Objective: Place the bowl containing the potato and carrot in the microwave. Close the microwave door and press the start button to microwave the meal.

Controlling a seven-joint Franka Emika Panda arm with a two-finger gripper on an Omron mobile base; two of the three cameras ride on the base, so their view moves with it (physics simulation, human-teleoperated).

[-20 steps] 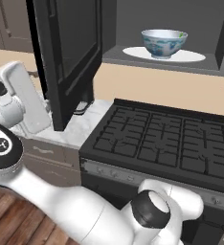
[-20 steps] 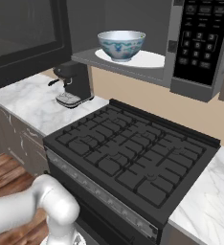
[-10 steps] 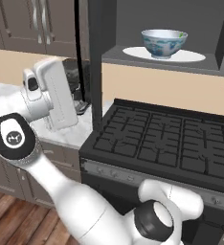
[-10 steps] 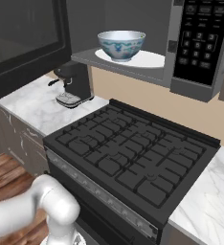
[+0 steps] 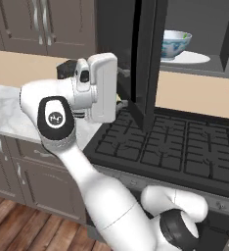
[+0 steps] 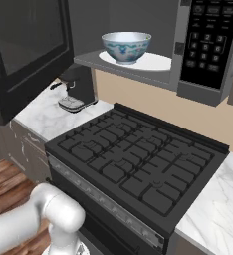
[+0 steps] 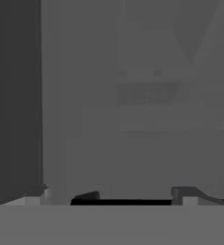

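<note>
The white bowl (image 6: 126,46) with its blue pattern stands on the round white plate (image 6: 156,62) inside the microwave (image 6: 203,47). A speck of the carrot's green top (image 5: 187,35) peeks over the bowl (image 5: 175,44) rim; the potato is hidden inside. The microwave door (image 5: 147,63) hangs half swung in and stands edge-on over the stove. It also shows as a black panel with a dark window (image 6: 29,50). My white hand (image 5: 103,88) is right against the door's outer face. My gripper (image 7: 135,198) is open, with nothing between its fingertips (image 7: 86,196), and the door's grey surface is close in front.
A black stove (image 6: 138,164) lies below the microwave. A small black coffee machine (image 6: 78,89) stands on the marble counter (image 6: 44,117) to its left. Wooden cabinets (image 5: 23,24) line the wall at upper left.
The door has swung from wide open at the left to about halfway toward the microwave. My arm and hand have risen and moved right with it. The bowl has not moved.
</note>
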